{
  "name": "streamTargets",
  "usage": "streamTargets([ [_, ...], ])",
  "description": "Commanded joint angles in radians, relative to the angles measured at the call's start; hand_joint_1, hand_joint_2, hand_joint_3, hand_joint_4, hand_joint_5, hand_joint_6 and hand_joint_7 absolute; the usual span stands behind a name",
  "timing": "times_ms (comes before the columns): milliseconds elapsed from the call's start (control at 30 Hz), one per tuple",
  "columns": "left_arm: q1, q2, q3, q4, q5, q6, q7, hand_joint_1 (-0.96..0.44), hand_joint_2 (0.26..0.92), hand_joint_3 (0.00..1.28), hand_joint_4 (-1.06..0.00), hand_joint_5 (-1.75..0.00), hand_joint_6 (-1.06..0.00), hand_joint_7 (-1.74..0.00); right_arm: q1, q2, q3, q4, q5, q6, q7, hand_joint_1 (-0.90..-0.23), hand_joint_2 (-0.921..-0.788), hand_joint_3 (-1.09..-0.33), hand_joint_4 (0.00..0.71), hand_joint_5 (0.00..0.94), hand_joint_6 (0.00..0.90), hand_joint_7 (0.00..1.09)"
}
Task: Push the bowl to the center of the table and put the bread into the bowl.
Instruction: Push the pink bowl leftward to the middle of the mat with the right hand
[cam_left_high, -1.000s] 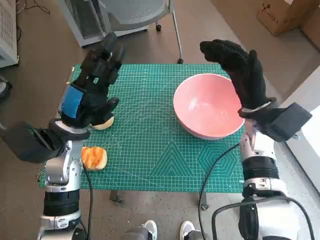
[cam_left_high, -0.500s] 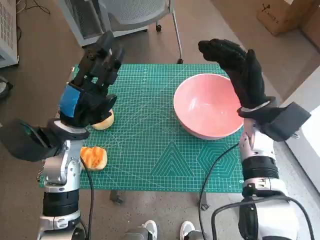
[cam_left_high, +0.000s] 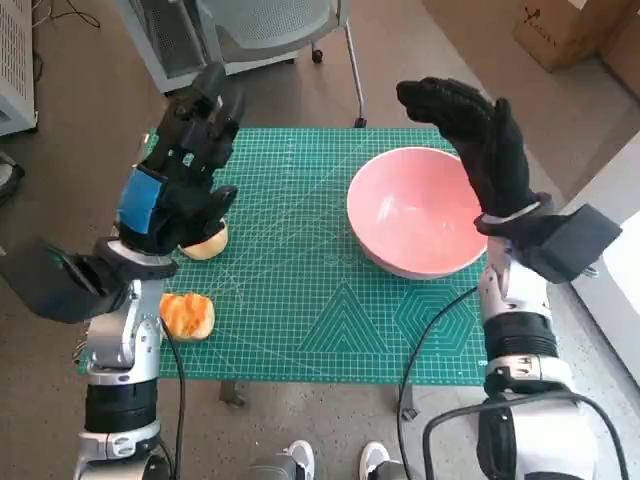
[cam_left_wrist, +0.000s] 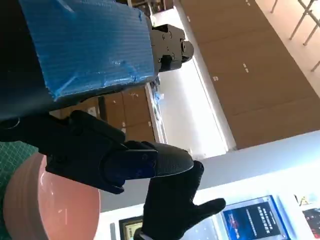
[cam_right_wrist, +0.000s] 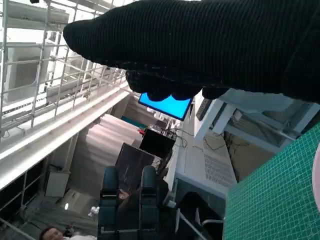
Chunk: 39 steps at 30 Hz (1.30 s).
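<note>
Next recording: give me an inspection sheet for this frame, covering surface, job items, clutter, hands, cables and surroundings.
Surface: green cutting mat covers the table.
Job's things: pink bowl sits toward the table's right side, empty. One bread roll lies near the left front edge; a second roll is partly hidden under the left hand.
Clutter: nothing seen.
Hands: left hand raised above the second roll, holding nothing; right hand open, by the bowl's far right rim.
Cables: black cable hangs off the table's front edge.
Surroundings: chair, cardboard box, a person's feet.

text: none legible | cardboard box (cam_left_high: 568, 28): dark mark, possibly print, too small to read
</note>
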Motion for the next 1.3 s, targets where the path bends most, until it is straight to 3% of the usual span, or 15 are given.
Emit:
streamTargets([
  [33,0.012,0.008,0.001,-0.020,0.014,-0.006,0.007,-0.61,0.878,0.43,0.00,0.00,0.00,-0.18,0.032,0.004,0.000,-0.003,-0.005,0.010,-0.011,-0.699,-0.921,-0.691,0.187,0.003,0.351,0.01],
  [133,0.011,0.007,0.000,-0.020,0.014,-0.006,0.009,-0.62,0.880,0.43,0.00,0.00,0.00,-0.19,0.031,-0.004,-0.005,0.001,0.000,0.010,-0.007,-0.696,-0.921,-0.692,0.187,0.003,0.351,0.01],
  [367,0.009,0.005,0.000,-0.016,0.010,-0.003,0.010,-0.62,0.882,0.42,0.00,0.00,0.00,-0.21,0.001,-0.070,-0.058,0.069,0.038,0.031,0.020,-0.697,-0.921,-0.688,0.163,0.000,0.339,0.00],
  [500,0.010,0.006,0.003,-0.014,0.008,-0.003,0.012,-0.62,0.881,0.42,0.00,0.00,0.00,-0.21,-0.013,-0.110,-0.093,0.142,0.029,0.036,-0.031,-0.707,-0.921,-0.685,0.154,0.000,0.324,0.00],
  [667,0.011,0.005,0.005,-0.009,0.008,-0.006,0.013,-0.62,0.880,0.42,0.00,0.00,0.00,-0.22,-0.015,-0.144,-0.082,0.196,-0.048,0.030,-0.203,-0.703,-0.921,-0.716,0.152,0.000,0.309,0.00],
  [800,0.012,0.004,0.005,-0.009,0.011,-0.009,0.014,-0.63,0.881,0.42,0.00,0.00,0.00,-0.23,-0.016,-0.160,-0.070,0.226,-0.091,0.064,-0.306,-0.678,-0.921,-0.759,0.145,0.000,0.295,0.00],
  [1067,0.012,0.005,0.004,-0.003,0.013,-0.015,0.012,-0.63,0.882,0.41,0.00,0.00,0.00,-0.24,-0.007,-0.176,-0.044,0.268,-0.167,0.157,-0.437,-0.643,-0.921,-0.792,0.129,0.000,0.283,0.00],
  [1300,0.009,0.011,0.006,0.010,0.018,-0.020,0.007,-0.65,0.891,0.41,0.00,0.00,0.00,-0.24,0.008,-0.171,-0.034,0.292,-0.202,0.236,-0.493,-0.621,-0.921,-0.839,0.111,0.000,0.281,0.00],
])
